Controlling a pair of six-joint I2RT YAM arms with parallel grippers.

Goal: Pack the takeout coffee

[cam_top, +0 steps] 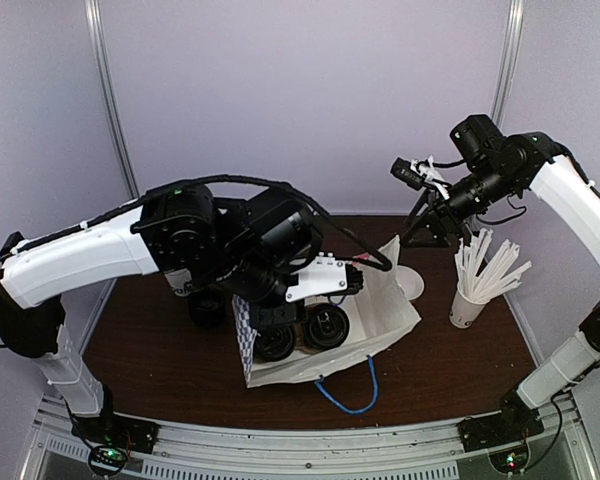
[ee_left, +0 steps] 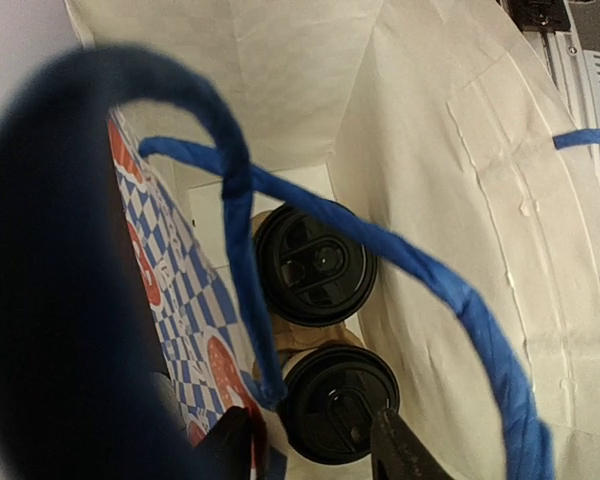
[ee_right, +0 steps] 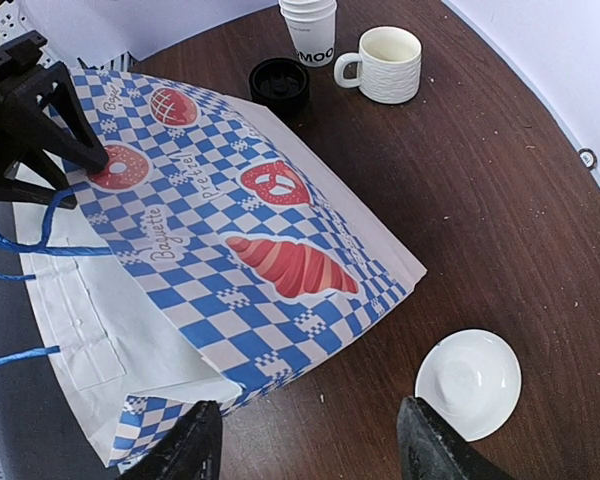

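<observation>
Takeout coffee (ee_left: 338, 400) sitting inside bag (ee_left: 430, 150); left tool (ee_left: 315, 442) standing parted astride bag's printed wall, right tool (ee_right: 305, 435) gaping empty; blue handle (ee_left: 400, 257) risking snag, tipping bag.

Top external: overhead, whole table (cam_top: 140, 350). Left wrist: close, into bag (ee_left: 460, 150). Right wrist: farther, same bag's outside.

I count one bag (ee_right: 230, 250), two black-lidded cups (ee_left: 315, 265) inside it, one mug (ee_right: 385, 65), one bowl (ee_right: 468, 382), one cup of sticks (cam_top: 467, 308).
</observation>
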